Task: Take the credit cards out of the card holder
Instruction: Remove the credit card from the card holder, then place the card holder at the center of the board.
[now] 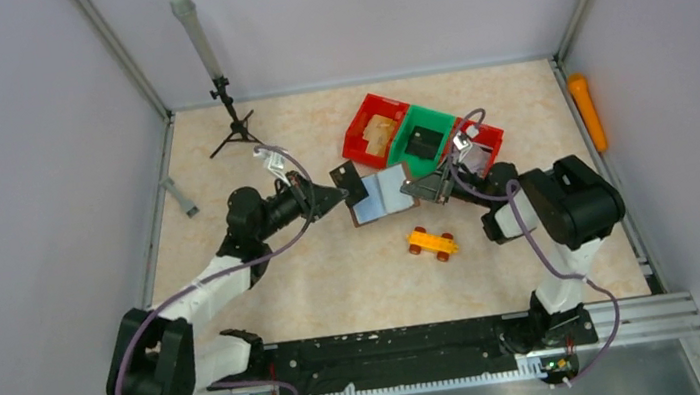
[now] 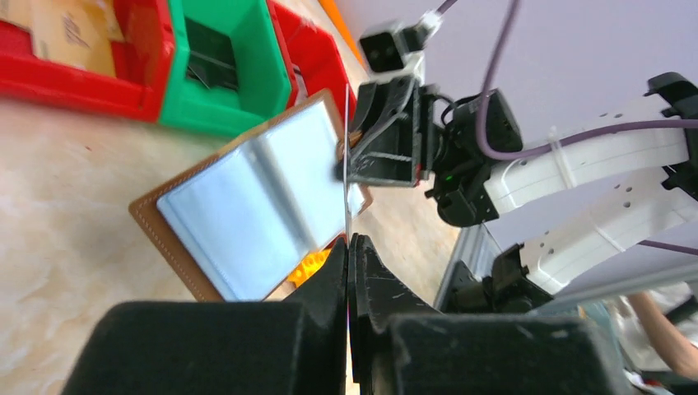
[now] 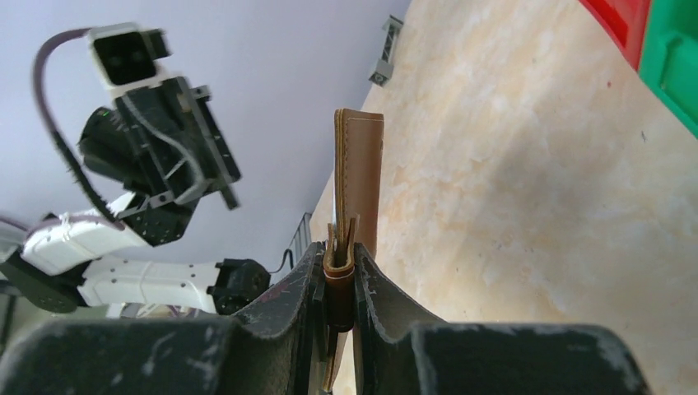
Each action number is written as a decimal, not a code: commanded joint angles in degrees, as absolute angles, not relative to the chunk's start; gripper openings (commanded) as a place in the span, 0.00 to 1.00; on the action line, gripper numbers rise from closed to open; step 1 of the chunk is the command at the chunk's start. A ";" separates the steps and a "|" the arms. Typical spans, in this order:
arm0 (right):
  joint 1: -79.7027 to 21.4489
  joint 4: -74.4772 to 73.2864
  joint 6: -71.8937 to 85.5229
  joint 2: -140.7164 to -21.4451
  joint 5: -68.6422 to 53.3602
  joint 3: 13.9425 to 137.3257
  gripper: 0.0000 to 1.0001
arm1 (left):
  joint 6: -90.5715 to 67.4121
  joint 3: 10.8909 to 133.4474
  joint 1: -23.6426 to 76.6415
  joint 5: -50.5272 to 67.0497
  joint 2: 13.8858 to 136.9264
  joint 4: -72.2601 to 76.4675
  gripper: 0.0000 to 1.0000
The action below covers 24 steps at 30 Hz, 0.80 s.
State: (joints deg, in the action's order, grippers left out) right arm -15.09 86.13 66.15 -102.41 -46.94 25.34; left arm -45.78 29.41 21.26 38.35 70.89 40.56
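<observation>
Top external view, centre: the open wallet (image 1: 384, 194) is clamped by the closed right gripper (image 1: 417, 189), and a black card (image 1: 348, 180) is pinched at its edge by the closed left gripper (image 1: 336, 193), so a slipping pinch could drop it.

Left tool (image 1: 337, 195), right tool (image 1: 418, 190), the left fully shut, the right closed on the wallet

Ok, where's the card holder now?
The card holder is open mid-table in the top view, held by the right gripper, between green bin and toy car.
</observation>
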 commanded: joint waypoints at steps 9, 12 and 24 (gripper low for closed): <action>-20.32 87.98 64.60 -110.54 -50.50 34.05 0.00 | -39.81 26.52 21.15 27.52 62.81 35.19 0.00; -22.55 75.13 56.98 -109.25 -49.75 36.66 0.00 | -39.49 26.21 21.18 26.28 61.75 34.37 0.00; -27.20 42.81 38.48 -106.83 -45.74 44.66 0.28 | -39.36 26.32 21.13 26.35 61.45 34.01 0.00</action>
State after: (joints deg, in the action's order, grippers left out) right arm -26.57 49.41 45.08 -109.97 -47.05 42.48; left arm -40.29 26.55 21.26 26.48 62.24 32.38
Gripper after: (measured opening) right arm 0.155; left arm 0.007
